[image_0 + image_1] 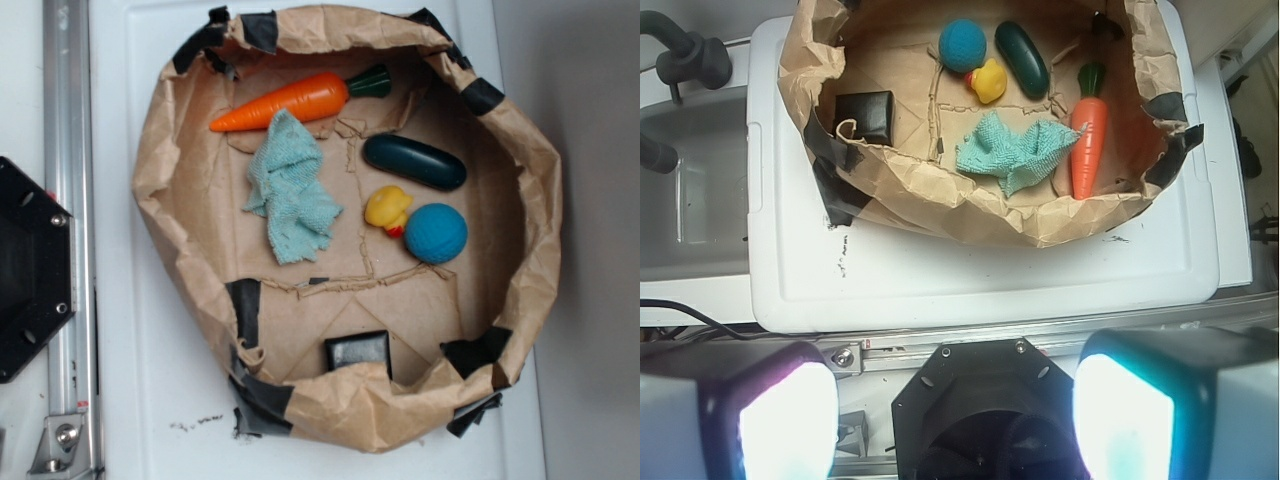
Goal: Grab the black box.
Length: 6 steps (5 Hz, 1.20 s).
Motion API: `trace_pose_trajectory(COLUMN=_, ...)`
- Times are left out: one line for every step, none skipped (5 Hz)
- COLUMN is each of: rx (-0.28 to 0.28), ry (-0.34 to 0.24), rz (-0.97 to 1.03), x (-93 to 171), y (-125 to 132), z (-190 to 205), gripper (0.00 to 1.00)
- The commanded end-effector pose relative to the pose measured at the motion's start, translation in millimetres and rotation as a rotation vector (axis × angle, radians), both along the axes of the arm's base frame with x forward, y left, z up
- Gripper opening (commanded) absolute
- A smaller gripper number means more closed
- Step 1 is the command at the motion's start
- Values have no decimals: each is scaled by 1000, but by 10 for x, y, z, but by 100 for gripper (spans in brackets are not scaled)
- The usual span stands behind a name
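Observation:
The black box (pixel 357 350) is small, flat and glossy. It lies inside a brown paper enclosure (pixel 520 180), against the near wall, partly tucked under the paper's folded rim. The wrist view shows the black box (pixel 864 116) at the upper left, far from my gripper (pixel 955 420). The fingers (pixel 780 420) stand wide apart at the bottom corners with nothing between them, high above the robot's black base (pixel 985 400). No gripper shows in the exterior view.
Inside the paper wall lie an orange carrot (pixel 295 100), a teal cloth (pixel 290 190), a dark green capsule (pixel 414 161), a yellow duck (pixel 388 209) and a blue ball (pixel 436 233). Black tape patches (pixel 245 310) hold the paper. A metal rail (pixel 65 230) runs along the left.

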State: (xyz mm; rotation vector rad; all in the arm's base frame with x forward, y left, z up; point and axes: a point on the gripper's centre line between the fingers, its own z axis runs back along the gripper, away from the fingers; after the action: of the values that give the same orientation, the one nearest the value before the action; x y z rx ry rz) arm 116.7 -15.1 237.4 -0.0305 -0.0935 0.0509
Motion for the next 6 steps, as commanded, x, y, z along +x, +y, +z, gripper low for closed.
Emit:
trace_pose_trajectory(rx=0, ry=0, rz=0, x=0, y=0, z=0, gripper=100)
trace_pose_trajectory(rx=250, ry=32, rz=-21, x=500, y=77, z=-223, gripper=100)
trace_pose_trajectory(rx=334, ry=28, rz=-40, x=1002, y=121, z=-327, gripper=100)
trace_pose_trajectory(rx=405, ry=0, rz=-203, x=1421, y=137, z=-607, gripper=100)
trace_pose_trajectory(rx=370, ry=-93, rz=-442, x=1494, y=205, z=-832, gripper=100)
trace_pose_trajectory(rx=399, ry=-138, rz=-653, x=1541, y=260, z=-1058, gripper=100)
